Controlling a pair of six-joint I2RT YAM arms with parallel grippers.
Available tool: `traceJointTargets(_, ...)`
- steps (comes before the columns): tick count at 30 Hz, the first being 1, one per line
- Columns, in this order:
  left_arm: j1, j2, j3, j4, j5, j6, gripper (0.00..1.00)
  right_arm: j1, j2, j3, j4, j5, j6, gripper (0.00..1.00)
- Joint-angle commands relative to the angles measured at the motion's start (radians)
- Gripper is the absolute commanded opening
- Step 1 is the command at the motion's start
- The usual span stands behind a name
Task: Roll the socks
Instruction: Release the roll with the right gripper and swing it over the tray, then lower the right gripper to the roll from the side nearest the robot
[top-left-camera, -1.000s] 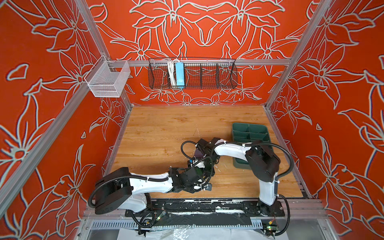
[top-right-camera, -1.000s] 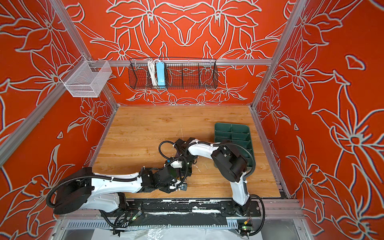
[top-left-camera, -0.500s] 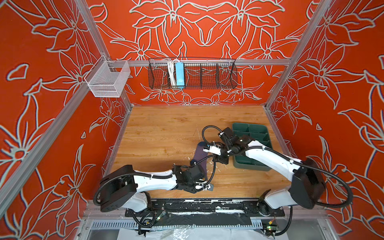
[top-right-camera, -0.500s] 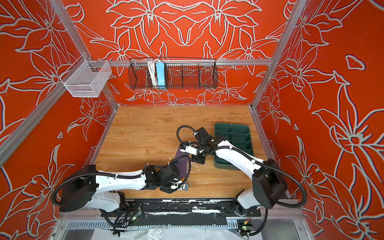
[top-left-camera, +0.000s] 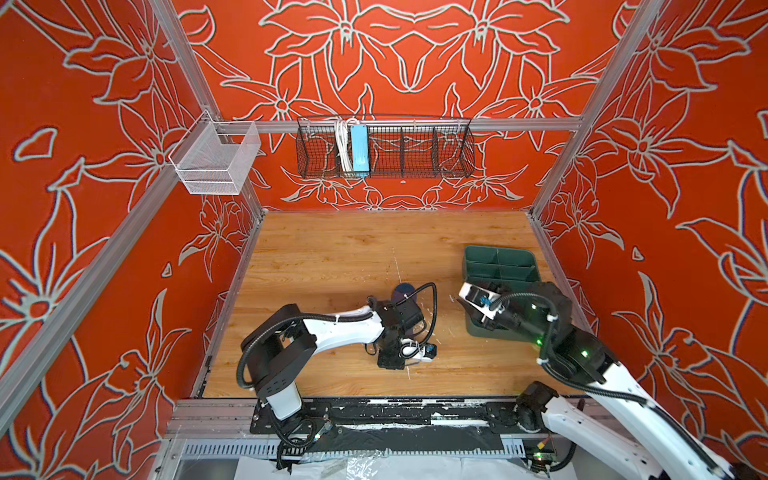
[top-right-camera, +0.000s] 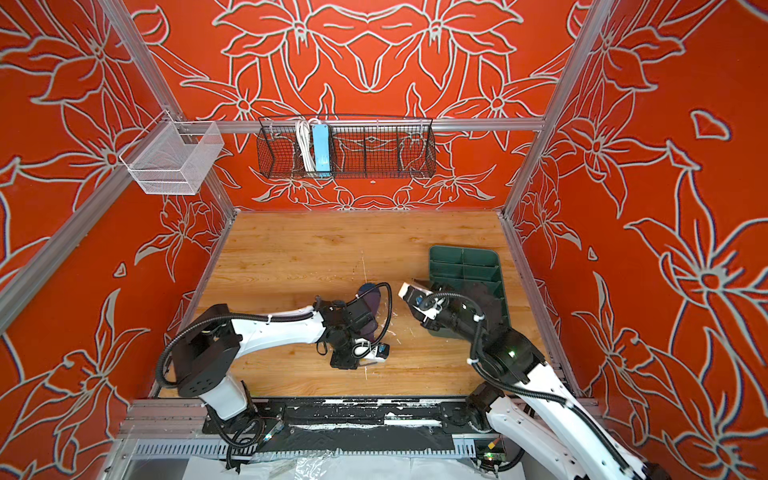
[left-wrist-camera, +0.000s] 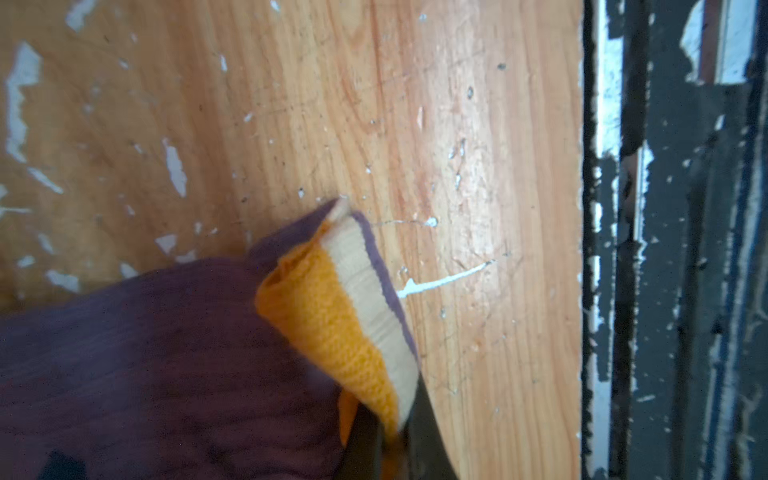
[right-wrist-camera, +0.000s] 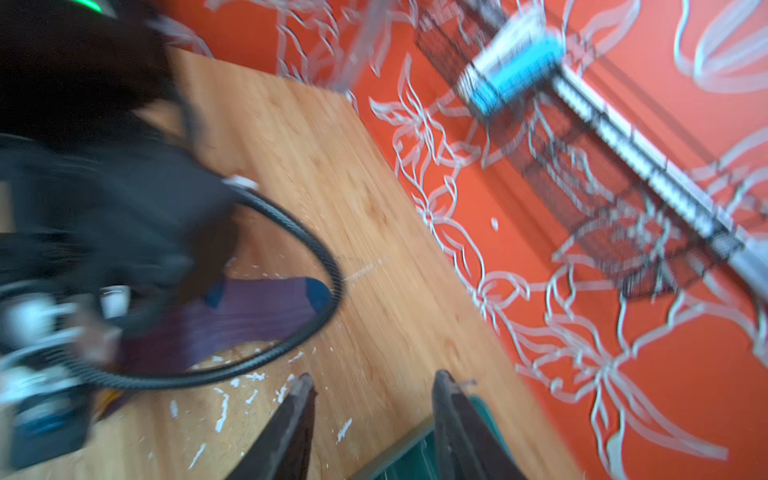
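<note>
Scuffed wooden table (top-left-camera: 332, 249) here. Our left gripper (left-wrist-camera: 395, 440) pinches the socks (left-wrist-camera: 166, 353) by the cuffs, left of the green tray (top-left-camera: 498, 262). The right gripper (right-wrist-camera: 370, 386) hangs part-open, empty, over its edge. We figure that shallow pinch could drop the beige one.

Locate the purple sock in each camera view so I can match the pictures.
In a top view: purple sock mid-table, only its toe end showing past the left arm.
In a top view: purple sock in the same spot, more purple visible.
Left wrist: close up, mustard cuff clamped in the left gripper.
Right wrist: blurred, toe against the black cable loop.
Shared landmark: the scuffed wooden table.
</note>
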Motion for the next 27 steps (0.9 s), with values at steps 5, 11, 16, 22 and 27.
traceJointTargets(5, 0.034, 0.156, 0.124, -0.175, 0.098, -0.055, 0.02, 0.281, 0.003, 0.02, -0.323, 0.125, -0.245, 0.52)
traceJointTargets(11, 0.039, 0.187, 0.152, -0.201, 0.098, -0.059, 0.03, 0.598, 0.139, -0.016, -0.356, 0.368, -0.198, 0.52)
traceJointTargets(16, 0.046, 0.191, 0.152, -0.206, 0.1, -0.06, 0.03, 0.805, 0.228, -0.159, -0.091, 0.491, -0.185, 0.57)
traceJointTargets(22, 0.051, 0.187, 0.154, -0.204, 0.106, -0.061, 0.03, 0.832, 0.443, -0.276, 0.271, 0.553, -0.171, 0.64)
traceJointTargets(27, 0.053, 0.19, 0.16, -0.212, 0.115, -0.059, 0.04, 0.812, 0.658, -0.297, 0.482, 0.675, -0.158, 0.68)
